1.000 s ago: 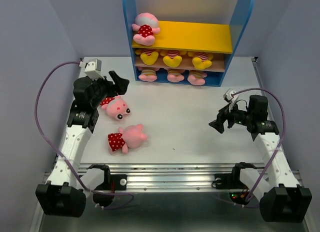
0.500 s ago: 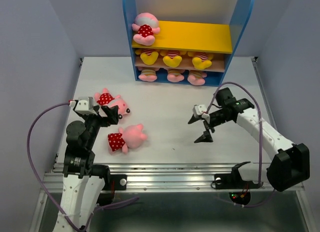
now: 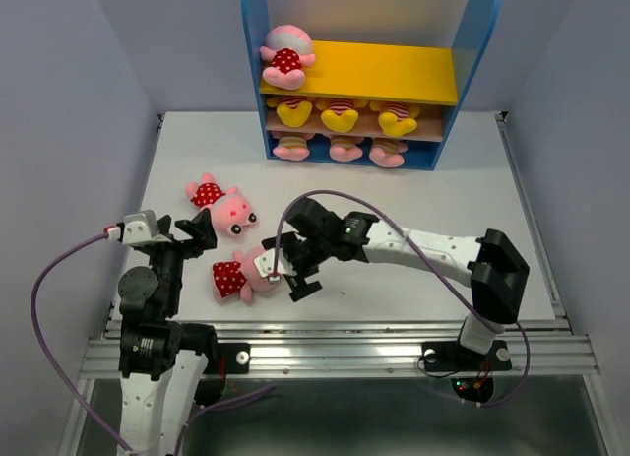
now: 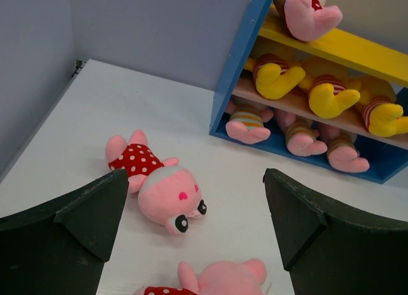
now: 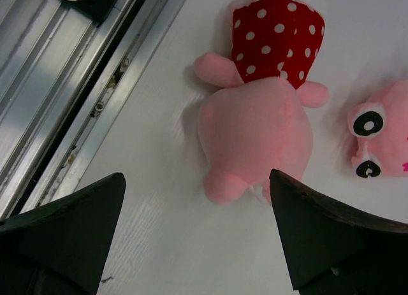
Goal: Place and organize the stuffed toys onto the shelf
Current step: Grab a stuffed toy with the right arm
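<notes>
**On the near left of the table (image 3: pixel 413 200), jaws wide over the near dotted pig (image 5: pixel 255 136)**

Close to the front rail, the right gripper (image 3: pixel 284 269) hangs right above that pig. Its fingers are spread far apart, one on either side, and nothing is held. The pig lies flat with its face hidden, red white-dotted outfit to the left and round pink head to the right.

Just beyond it the far dotted pig (image 4: pixel 162 187) lies face up. The left gripper (image 3: pixel 200 231) hovers near that one, also spread wide and empty.

Over at the far edge, the shelf (image 3: pixel 252 82) already carries a dotted pig (image 3: pixel 284 54) at the left of its yellow board. Three yellow bears (image 3: pixel 340 113) sit on the brown board and three striped pigs (image 3: pixel 345 149) on the blue base.

Now the handling: these toys look light, soft and squashy, so they should give under the pads and not slip much. My call is to pinch across the plump head or body, not a thin arm or ear, which would leave it dangling. Nothing looks fragile here; the risk is a floppy, lopsided pick.
</notes>
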Robot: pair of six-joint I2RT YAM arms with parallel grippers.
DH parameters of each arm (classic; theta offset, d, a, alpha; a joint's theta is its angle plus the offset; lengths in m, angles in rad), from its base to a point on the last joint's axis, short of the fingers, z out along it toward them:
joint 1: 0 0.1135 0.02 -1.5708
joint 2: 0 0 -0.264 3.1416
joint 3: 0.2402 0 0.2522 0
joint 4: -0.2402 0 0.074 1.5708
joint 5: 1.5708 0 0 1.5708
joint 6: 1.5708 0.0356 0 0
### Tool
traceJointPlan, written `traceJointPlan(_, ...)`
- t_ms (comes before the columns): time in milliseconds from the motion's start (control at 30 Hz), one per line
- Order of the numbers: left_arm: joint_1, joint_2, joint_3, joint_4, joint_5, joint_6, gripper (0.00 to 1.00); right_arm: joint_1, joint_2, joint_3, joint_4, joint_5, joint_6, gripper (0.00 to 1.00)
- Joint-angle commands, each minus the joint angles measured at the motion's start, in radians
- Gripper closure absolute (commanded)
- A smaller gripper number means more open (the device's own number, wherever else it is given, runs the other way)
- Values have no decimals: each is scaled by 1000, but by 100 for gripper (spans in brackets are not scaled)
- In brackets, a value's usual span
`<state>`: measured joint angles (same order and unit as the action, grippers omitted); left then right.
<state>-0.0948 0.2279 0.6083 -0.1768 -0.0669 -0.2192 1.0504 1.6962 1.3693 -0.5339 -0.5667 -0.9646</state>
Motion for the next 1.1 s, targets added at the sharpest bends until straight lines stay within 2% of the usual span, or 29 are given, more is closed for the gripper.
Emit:
traceJointPlan(0,0,-35,-8,26,-77,-19,1,33,100,69,153,135,73,2)
traceJointPlan(167,0,-58,-15,28,-97,-23,1,42,201,94,261,261,121,8)
traceJointPlan(267,1,-55,-18,31,-93,-22,1,51,261,116,285,313,136,14)
traceJointPlan(333,1,-56,-18,33,-88,-22,1,51,293,125,284,332,139,21)
traceJointPlan(467,1,-62,-22,39,-83,-22,1,51,321,128,279,338,168,51)
traceJointPlan(500,1,-62,-24,40,-82,-20,1,51,321,125,279,338,174,67)
traceJointPlan(567,1,-67,-27,42,-79,-20,1,51,315,119,276,343,196,78)
traceJointPlan(600,1,-68,-27,45,-76,-20,1,51,297,102,276,350,201,87)
traceJointPlan(700,1,-70,-42,80,-25,-8,1,51,216,30,270,358,205,99)
traceJointPlan(900,0,-41,-88,200,240,35,1,13,-16,-130,178,346,173,99)
traceJointPlan(1033,-6,-22,-152,350,477,60,1,-104,-241,-260,25,288,112,99)
traceJointPlan(1067,-6,-15,-169,400,595,38,1,-122,-285,-288,2,287,66,99)
